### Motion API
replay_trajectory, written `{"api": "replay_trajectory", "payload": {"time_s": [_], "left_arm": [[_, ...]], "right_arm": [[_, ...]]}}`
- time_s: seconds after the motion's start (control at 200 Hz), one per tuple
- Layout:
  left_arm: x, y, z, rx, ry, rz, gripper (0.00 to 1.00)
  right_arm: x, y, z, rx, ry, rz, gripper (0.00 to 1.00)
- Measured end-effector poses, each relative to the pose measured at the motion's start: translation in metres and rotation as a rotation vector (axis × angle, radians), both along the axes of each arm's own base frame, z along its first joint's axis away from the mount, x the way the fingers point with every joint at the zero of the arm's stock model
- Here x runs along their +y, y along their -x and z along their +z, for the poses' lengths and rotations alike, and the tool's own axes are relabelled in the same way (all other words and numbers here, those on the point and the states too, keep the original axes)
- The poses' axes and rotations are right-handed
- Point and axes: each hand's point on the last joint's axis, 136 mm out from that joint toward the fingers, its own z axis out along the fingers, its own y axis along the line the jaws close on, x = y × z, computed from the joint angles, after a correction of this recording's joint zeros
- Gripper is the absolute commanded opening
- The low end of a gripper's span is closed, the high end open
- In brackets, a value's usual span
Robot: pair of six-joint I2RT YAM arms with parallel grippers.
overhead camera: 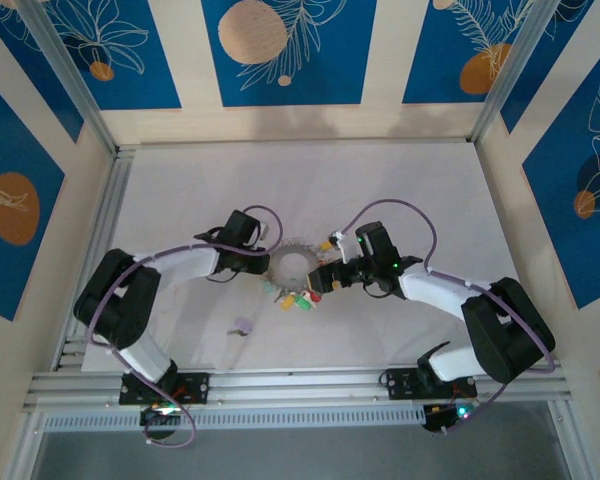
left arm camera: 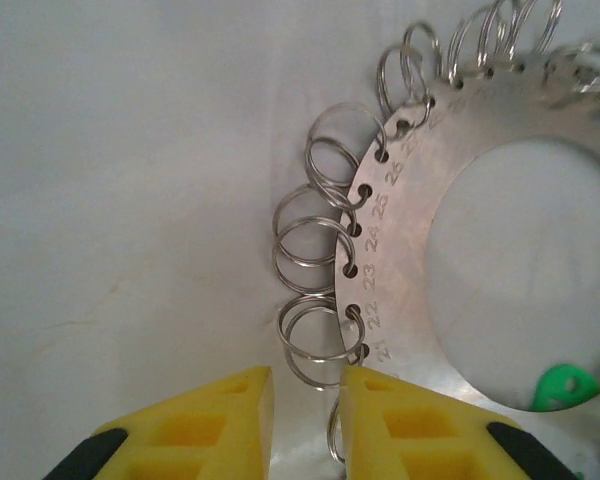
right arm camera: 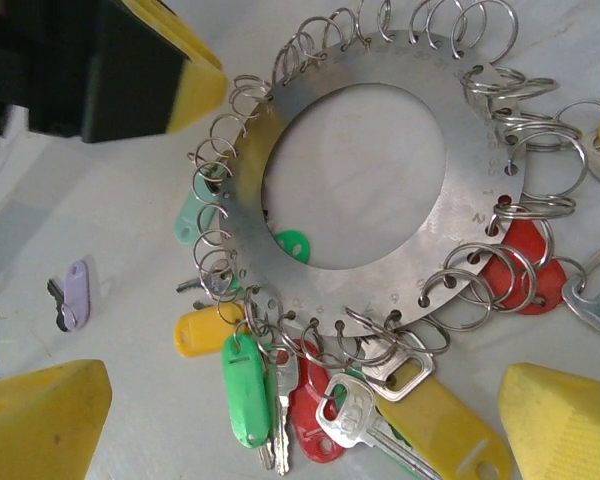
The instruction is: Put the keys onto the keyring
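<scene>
One lilac key (right arm camera: 73,293) lies loose toward the table's (overhead camera: 400,180) near edge. My left claw (left arm camera: 308,385) sits narrow at the keyring (left arm camera: 420,200) rim, right claw (right arm camera: 305,400) wide. I'd pin the ring before threading.

Pale wooden walls (overhead camera: 383,60) behind and beside the white counter (overhead camera: 180,180) carry blue panels (overhead camera: 325,80) with orange circles, white leaves.

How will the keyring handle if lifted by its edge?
Likely stiff: the keyring looks like flat sheet metal. Probably slippery to pinch, being smooth and shiny. Its keys and split rings would likely dangle and swing.
</scene>
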Motion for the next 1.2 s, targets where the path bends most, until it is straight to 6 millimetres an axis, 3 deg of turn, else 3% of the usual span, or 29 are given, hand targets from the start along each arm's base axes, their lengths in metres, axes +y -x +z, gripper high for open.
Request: {"api": "replay_trajectory", "payload": {"time_s": [0.665,0.72,0.83,0.9,1.045,1.2], "left_arm": [[-0.012,-0.019,-0.008,-0.024,-0.025,-0.065,0.23],[-0.013,-0.020,-0.007,-0.028,-0.022,-0.065,0.27],[-0.013,-0.022,-0.006,-0.040,-0.029,-0.077,0.46],[-0.012,-0.022,-0.006,-0.046,-0.034,-0.083,0.49],[-0.013,-0.026,-0.006,-0.053,-0.039,-0.079,0.49],[-0.020,-0.035,-0.004,-0.067,-0.031,-0.086,0.32]], "right_arm": [[-0.003,-0.005,0.003,-0.014,-0.004,-0.004,0.99],[-0.003,-0.005,0.003,-0.014,-0.004,-0.004,0.99],[-0.003,-0.005,0.003,-0.015,-0.004,-0.004,0.99],[-0.003,-0.005,0.003,-0.014,-0.006,-0.003,0.99],[-0.003,-0.006,0.004,-0.012,-0.009,-0.004,0.99],[-0.005,-0.007,0.004,-0.014,-0.009,-0.009,0.99]]}}
